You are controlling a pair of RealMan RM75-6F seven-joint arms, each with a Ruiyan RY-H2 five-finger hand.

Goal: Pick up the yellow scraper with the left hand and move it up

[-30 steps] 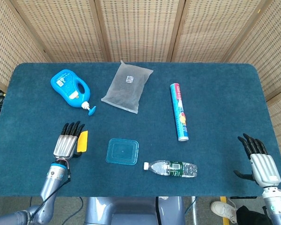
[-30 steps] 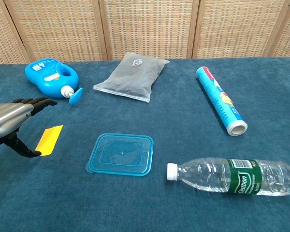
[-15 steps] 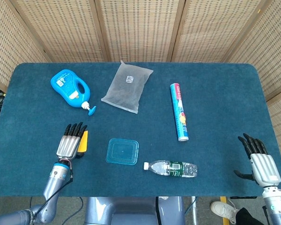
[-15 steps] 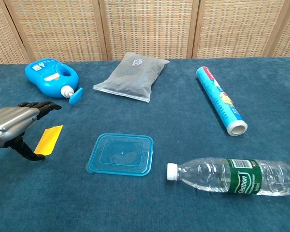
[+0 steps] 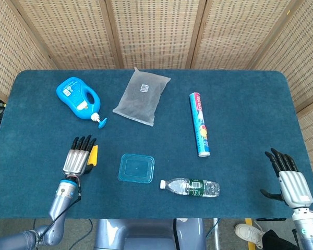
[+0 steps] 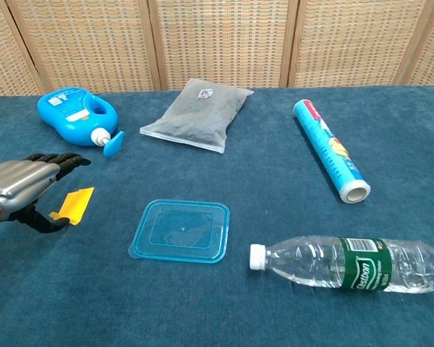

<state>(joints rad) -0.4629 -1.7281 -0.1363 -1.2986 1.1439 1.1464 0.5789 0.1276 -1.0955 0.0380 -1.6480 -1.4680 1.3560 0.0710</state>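
Yellow flat plastic scraper [image 6: 74, 203] now sits against the thumb of the left robot hand [image 6: 25, 189] near the desk's left front; a second ago it lay flat on the blue cloth-covered desk [image 5: 240, 120] beside those fingers, and now its near end has tipped up and it looks shorter. From the head view, only a sliver of the scraper [image 5: 94, 154] shows past the left robot hand [image 5: 77, 159]. Just to its right lies a clear blue square plastic lid [image 6: 181, 230], unmoved. The right robot hand [image 5: 289, 179] hovers at the desk's right front edge, fingers spread, holding nothing, unchanged.
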